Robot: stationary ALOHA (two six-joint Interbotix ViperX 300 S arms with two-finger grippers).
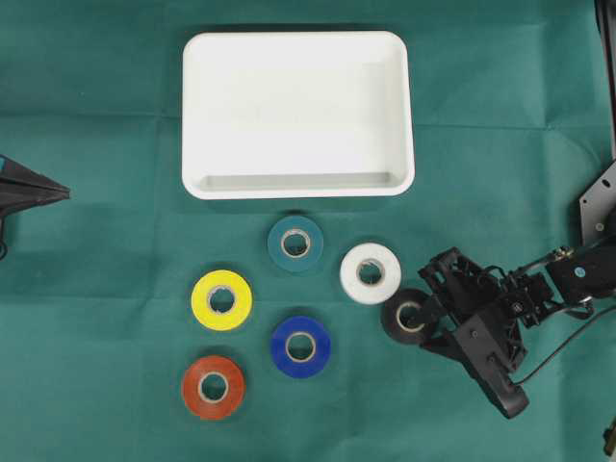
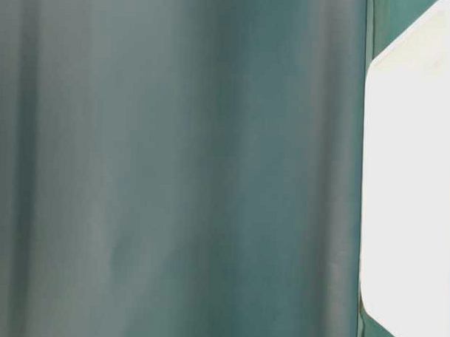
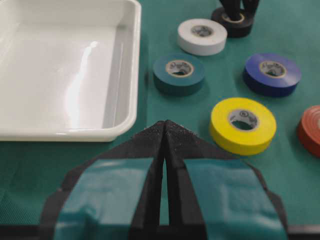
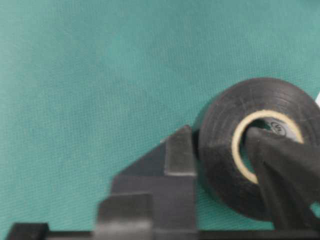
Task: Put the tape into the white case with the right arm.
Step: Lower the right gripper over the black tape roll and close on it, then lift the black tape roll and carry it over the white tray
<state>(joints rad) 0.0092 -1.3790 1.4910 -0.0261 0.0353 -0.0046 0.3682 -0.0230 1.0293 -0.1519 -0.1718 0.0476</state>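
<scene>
A black tape [image 1: 402, 316] roll lies flat on the green cloth, rightmost of the rolls. My right gripper [image 1: 424, 314] is shut on its wall. In the right wrist view one finger presses the outside of the black tape [image 4: 220, 155] and the other sits inside its core, with my right gripper [image 4: 218, 144] straddling the wall. The white case [image 1: 298, 187] lies empty at the back centre, apart from the rolls. At the far left edge my left gripper [image 1: 60, 192] is shut and holds nothing; the left wrist view shows my left gripper [image 3: 165, 125] with its tips touching.
Teal [image 1: 295, 243], white [image 1: 371, 272], yellow [image 1: 221, 299], blue [image 1: 300, 346] and orange-red [image 1: 213, 387] tape rolls lie between the case and the front edge. The white roll sits close to the black one. The table-level view shows only the cloth and the case [image 2: 409, 182].
</scene>
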